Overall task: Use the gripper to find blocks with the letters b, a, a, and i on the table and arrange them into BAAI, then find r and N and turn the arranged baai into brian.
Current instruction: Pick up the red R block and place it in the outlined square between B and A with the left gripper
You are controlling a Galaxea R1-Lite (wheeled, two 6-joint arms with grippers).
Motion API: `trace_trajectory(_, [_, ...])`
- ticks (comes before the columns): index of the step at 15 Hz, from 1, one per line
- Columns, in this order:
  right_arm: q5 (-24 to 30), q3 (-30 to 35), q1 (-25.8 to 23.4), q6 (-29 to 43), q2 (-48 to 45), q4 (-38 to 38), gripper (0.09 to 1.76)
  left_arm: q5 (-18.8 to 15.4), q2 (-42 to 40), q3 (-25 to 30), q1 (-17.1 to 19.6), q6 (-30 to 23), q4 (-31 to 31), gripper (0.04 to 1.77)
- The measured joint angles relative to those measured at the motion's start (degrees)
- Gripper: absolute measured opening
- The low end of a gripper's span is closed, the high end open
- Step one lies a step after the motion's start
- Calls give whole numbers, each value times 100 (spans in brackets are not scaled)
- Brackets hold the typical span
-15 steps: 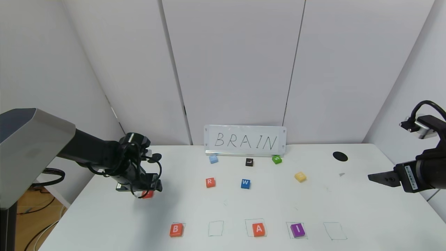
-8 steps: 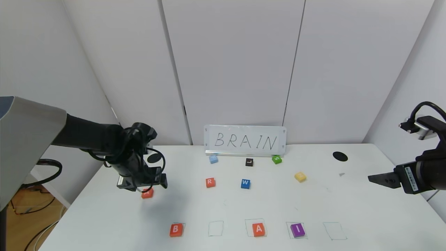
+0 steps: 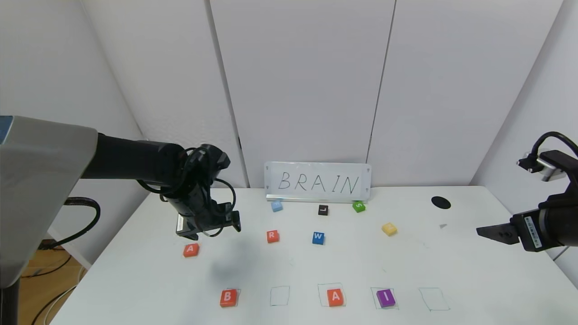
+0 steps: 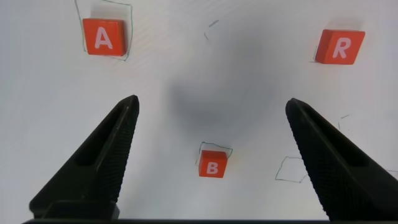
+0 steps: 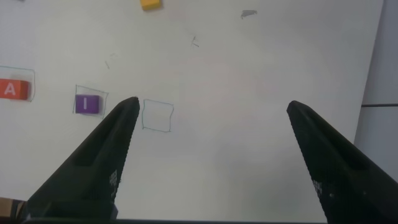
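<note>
Blocks sit along the near edge of the counter (image 3: 135, 289): the orange-red B tile (image 3: 228, 298) at the left end of the row of pen-drawn squares, then a bare square, then an orange-red A tile (image 3: 335, 297) in the third square, and the purple I tile (image 3: 386, 298) in the fourth, with one more bare square beyond it on the right. And the second A tile (image 3: 191, 250) lies on its own, well to the left, flat on the counter, nothing touching it. Hanging just above and beyond it is the left tool (image 3: 208, 229), fingers spread wide and holding nothing; its wrist camera looks down between them at the B tile, with the R tile (image 4: 339, 47) off to one side. That R tile rests mid-counter beside the blue W tile (image 3: 318, 238). The yellow N tile (image 3: 389, 229) is farther right, lying at a slight angle. Behind, a pale blue tile (image 3: 277, 206), a black L tile (image 3: 323, 210) and a green S tile (image 3: 358, 206) line up under the BRAIN sign (image 3: 317, 182). Over at the right edge, the right tool (image 3: 490, 231) hovers with fingers spread apart too, nothing between them.
</note>
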Motion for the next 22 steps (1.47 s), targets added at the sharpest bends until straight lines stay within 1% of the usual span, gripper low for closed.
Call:
trace_trajectory(4, [0,0,1,0,-2,-4,171,-2,146,-293,-323,-411,35,169])
trace_trajectory(7, [0,0,1,2,-2,-6,171,20,254,-450,-474,-532,35,170])
trace_trajectory(10, [0,0,1,-9,-2,-6,171,271,513,-773,-677,-925,35,170])
trace_trajectory(13, [-1,0,0,-9,-2,0,171,319,813,-1114,-874,-1134,46,171])
trace_trajectory(16, [2,0,6,-9,2,0,171,488,1079,-1365,-1045,-1237,37,171])
trace_trajectory(18, [-4,2,23,-9,4,-2,171,596,1254,-1530,-1097,-1303,28,171])
trace_trajectory(22, [-6,9,37,-11,4,-6,171,660,1566,-1792,-1202,-1380,17,171])
